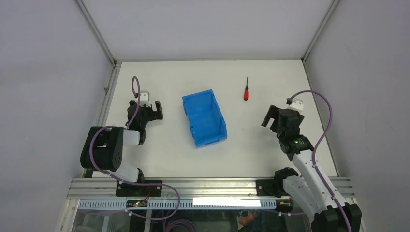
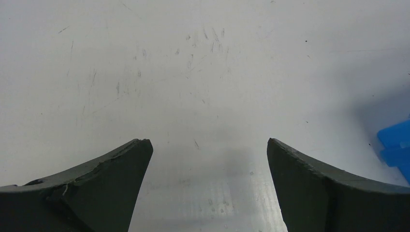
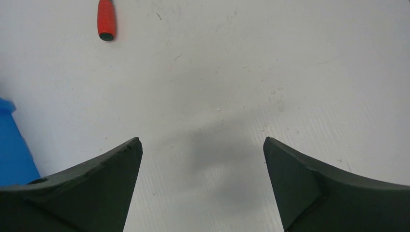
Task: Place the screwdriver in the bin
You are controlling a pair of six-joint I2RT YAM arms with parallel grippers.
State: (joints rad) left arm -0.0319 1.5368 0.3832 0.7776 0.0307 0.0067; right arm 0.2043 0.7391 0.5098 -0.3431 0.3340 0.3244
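My left pincer (image 2: pixel 209 145) and right pincer (image 3: pixel 202 145) gape wide and empty, either side of the bin (image 1: pixel 204 119). The screwdriver (image 1: pixel 246 91) lies on the desk (image 1: pixel 164 154), right of the bin and apart from it.

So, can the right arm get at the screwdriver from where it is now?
Probably yes. The right gripper is open and empty, and only bare table lies between it and the screwdriver; the bin sits off to its left, out of the path.
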